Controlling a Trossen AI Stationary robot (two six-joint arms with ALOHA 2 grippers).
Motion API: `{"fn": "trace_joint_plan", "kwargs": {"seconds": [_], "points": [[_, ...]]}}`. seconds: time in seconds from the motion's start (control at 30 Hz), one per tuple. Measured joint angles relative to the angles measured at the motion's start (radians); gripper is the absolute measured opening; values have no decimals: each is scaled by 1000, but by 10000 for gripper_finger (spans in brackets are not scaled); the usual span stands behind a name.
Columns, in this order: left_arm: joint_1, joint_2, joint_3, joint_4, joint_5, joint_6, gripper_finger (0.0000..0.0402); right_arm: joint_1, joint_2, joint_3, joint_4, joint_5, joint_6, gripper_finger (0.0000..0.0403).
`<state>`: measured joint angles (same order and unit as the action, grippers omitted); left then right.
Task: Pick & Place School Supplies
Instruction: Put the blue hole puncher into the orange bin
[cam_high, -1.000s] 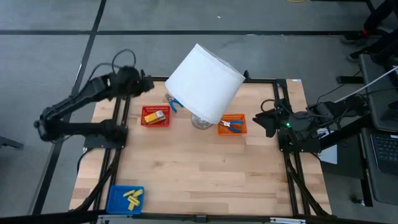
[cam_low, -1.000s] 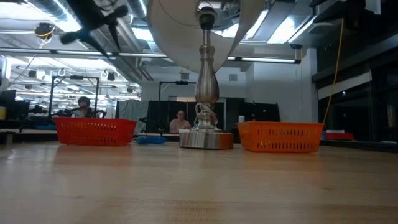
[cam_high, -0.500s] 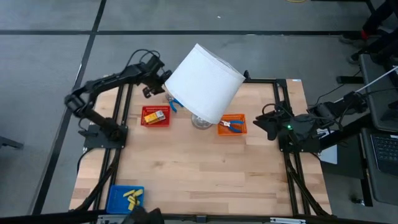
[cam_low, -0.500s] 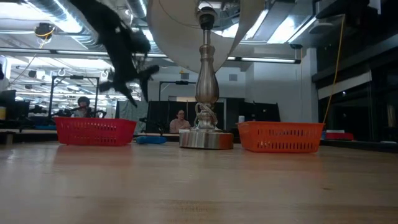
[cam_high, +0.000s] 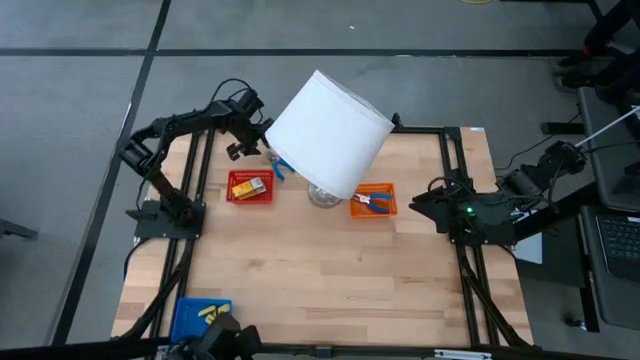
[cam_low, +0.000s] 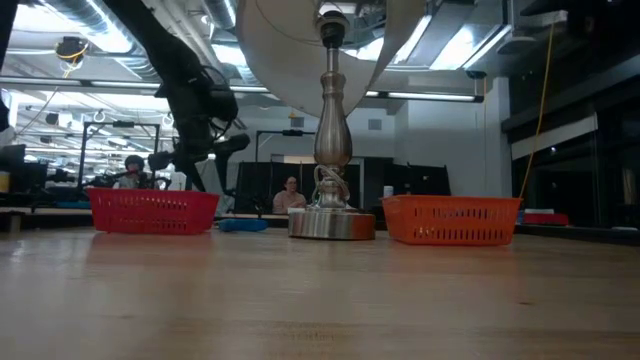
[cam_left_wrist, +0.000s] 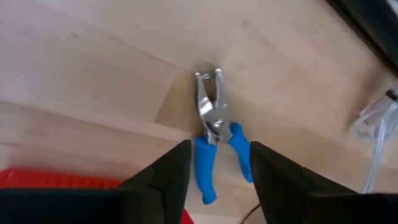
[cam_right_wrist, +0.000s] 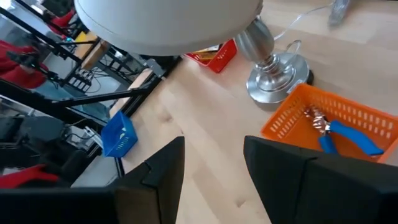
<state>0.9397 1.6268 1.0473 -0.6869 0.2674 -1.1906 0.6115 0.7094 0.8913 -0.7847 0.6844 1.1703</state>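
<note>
While left gripper (cam_left_wrist: 219, 165) gapes, red basket (cam_high: 250, 197) holds packets (cam_high: 250, 186), right gripper (cam_right_wrist: 213, 155) released.

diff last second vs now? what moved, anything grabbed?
The left gripper came down and moved a little to the right, and now hovers open over the blue-handled metal tool lying on the wood behind the red mesh basket. Nothing grabbed or released. The right gripper shifted slightly and is open and empty. The baskets, the blue tray and the white-shaded lamp are unchanged.
</note>
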Motion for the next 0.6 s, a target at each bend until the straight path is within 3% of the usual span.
{"fn": "trace_joint_plan", "kwargs": {"seconds": [0.37, 0.6], "points": [[4, 42, 0, 41, 10, -48, 239, 102, 7, 0, 72, 84, 28, 168], [-31, 125, 1, 114, 46, -140, 251, 142, 7, 0, 75, 133, 58, 168]]}}
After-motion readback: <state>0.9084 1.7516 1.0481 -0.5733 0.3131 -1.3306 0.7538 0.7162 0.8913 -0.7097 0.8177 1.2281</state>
